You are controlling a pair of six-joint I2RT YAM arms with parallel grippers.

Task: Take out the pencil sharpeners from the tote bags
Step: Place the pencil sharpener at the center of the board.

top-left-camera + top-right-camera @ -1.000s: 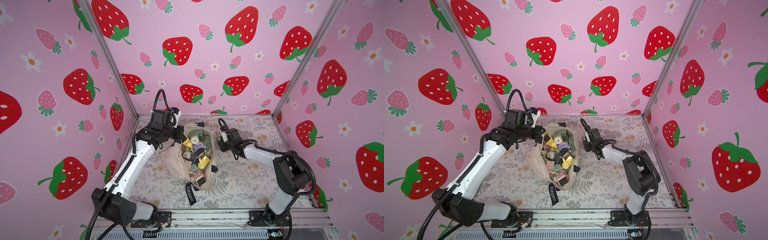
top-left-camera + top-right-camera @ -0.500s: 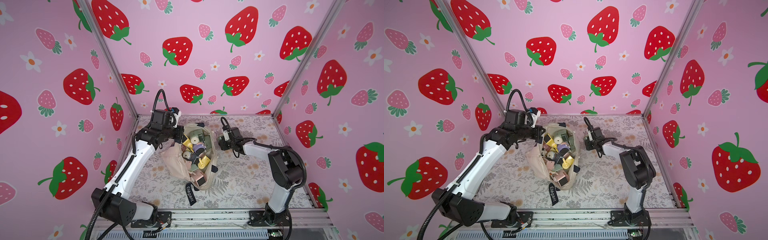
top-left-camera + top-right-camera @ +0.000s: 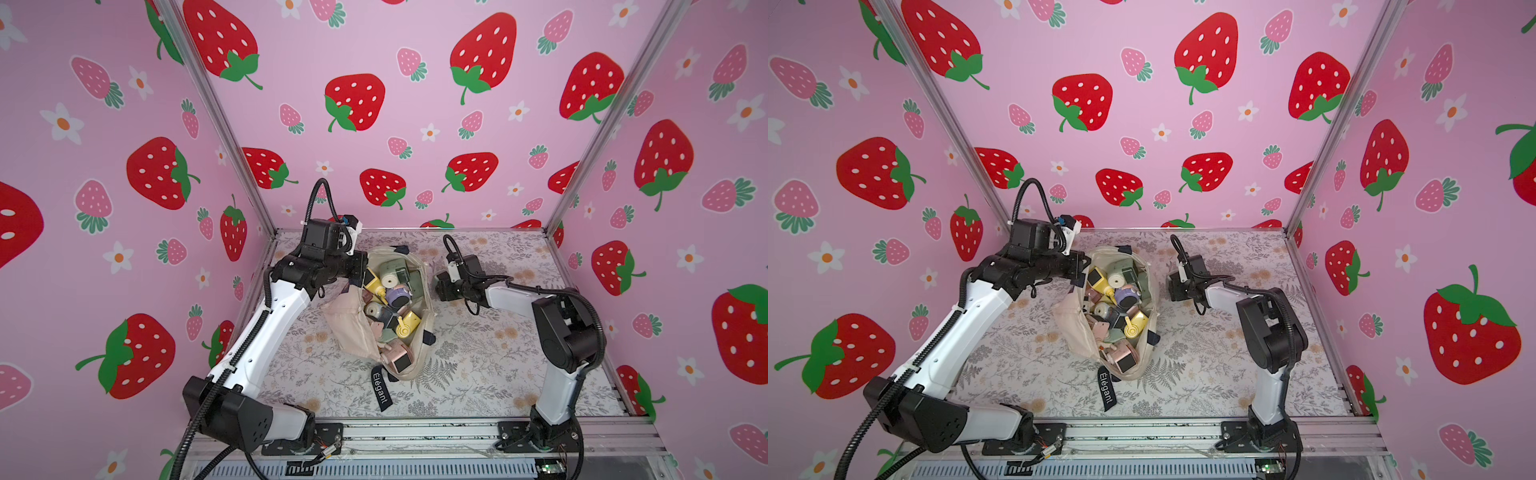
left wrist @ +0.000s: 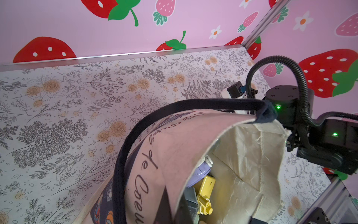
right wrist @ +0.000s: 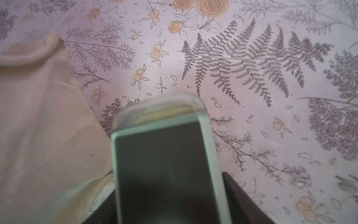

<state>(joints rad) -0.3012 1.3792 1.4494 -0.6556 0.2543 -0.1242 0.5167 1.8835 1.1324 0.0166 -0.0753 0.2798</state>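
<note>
The cream tote bag [image 3: 345, 328] [image 3: 1075, 328] lies on the floral table with its mouth held wide. Several pencil sharpeners fill it, among them a yellow one [image 3: 407, 324], a purple one [image 3: 397, 296] and a pink one [image 3: 399, 359]. My left gripper [image 3: 359, 270] [image 4: 173, 203] is shut on the bag's canvas rim [image 4: 174, 147] at its far left side. My right gripper [image 3: 440, 286] [image 5: 170, 186] hovers low over the table, just right of the bag. A sage green sharpener [image 5: 164, 155] with a dark window sits blurred between its spread fingers, and a gap shows beside one finger [image 5: 238, 194].
The bag's navy handle [image 4: 193, 104] arches over the rim. A black strap reading Elegant [image 3: 381, 388] trails from the bag's near end. Pink strawberry walls close in the left, back and right sides. A metal rail [image 3: 415, 432] runs along the front edge.
My right gripper's jaws have spread wider around the green sharpener, and the right arm's elbow has shifted slightly. The left arm and the bag have stayed put.
</note>
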